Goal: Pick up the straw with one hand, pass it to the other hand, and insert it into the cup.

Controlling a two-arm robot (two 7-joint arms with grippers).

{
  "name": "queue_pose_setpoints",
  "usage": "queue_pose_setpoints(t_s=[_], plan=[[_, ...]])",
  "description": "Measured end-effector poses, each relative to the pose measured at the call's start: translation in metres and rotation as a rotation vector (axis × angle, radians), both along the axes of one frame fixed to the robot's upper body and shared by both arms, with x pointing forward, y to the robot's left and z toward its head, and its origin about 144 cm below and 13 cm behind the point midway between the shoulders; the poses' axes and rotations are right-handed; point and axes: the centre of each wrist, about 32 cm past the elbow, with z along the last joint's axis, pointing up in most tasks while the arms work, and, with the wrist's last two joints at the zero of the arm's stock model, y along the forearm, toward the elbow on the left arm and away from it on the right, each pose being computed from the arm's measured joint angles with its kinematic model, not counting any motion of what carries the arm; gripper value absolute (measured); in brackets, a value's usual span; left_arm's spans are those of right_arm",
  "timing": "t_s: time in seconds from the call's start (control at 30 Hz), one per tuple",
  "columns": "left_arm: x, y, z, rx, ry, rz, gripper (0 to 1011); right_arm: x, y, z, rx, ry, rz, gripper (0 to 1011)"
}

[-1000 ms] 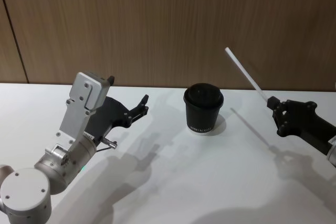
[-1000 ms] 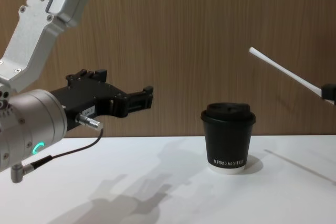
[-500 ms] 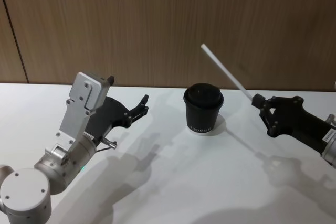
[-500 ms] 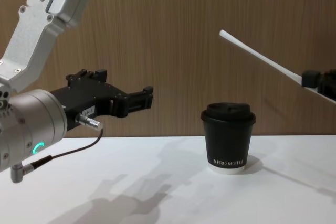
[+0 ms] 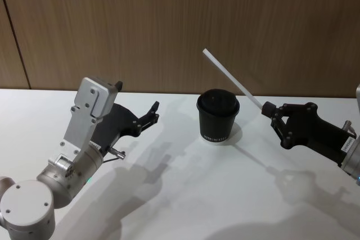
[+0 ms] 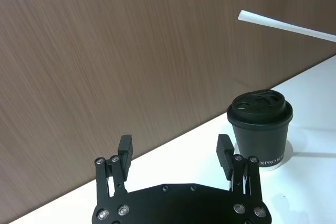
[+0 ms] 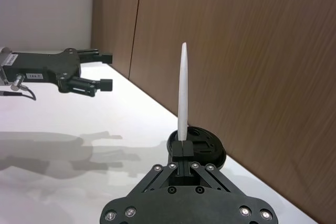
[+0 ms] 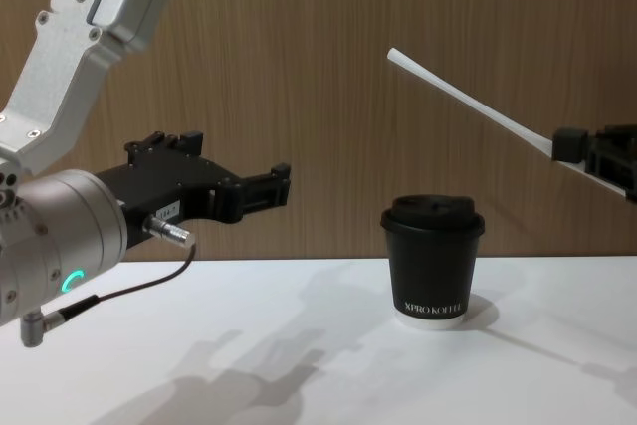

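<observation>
The white straw (image 5: 232, 78) hangs in the air, slanting up and to the left, with its free end above and behind the cup. My all-black right gripper (image 5: 267, 108) is shut on its lower end, right of the cup and above the table. From the side the straw (image 8: 468, 102) passes over the lid, held by the right gripper (image 8: 569, 144). The black lidded cup (image 5: 218, 116) stands upright mid-table. My left gripper (image 5: 153, 113), on a silver wrist, hovers open left of the cup, pointing toward it. The left wrist view shows its fingers (image 6: 125, 148) apart.
The white table (image 5: 185, 195) runs up to a brown wooden wall (image 5: 169, 21). A thin black cable (image 8: 119, 296) hangs under the left wrist. Bare tabletop lies in front of the cup and between the two arms.
My right gripper has carried the straw leftward toward the cup, so the straw's free end has moved from right of the cup to above it. The left arm has not moved.
</observation>
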Motion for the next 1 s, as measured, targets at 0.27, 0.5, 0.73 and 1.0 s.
queue_pose_setpoints(t_s=[0.27,0.5,0.73,1.0], plan=[[0.000,0.000,0.001,0.002,0.004,-0.027,1003,0.001,0.001,0.000,0.001,-0.004,0.018,0],[0.001,0.000,0.005,-0.033,0.021,-0.088,1003,0.002,0.001,0.000,0.001,-0.006,0.027,0],[0.004,0.001,0.012,-0.102,0.057,-0.153,1003,0.002,0.001,0.001,0.001,-0.007,0.031,0],[0.007,0.000,0.021,-0.216,0.117,-0.238,1003,0.002,0.001,0.000,0.002,-0.008,0.034,0]])
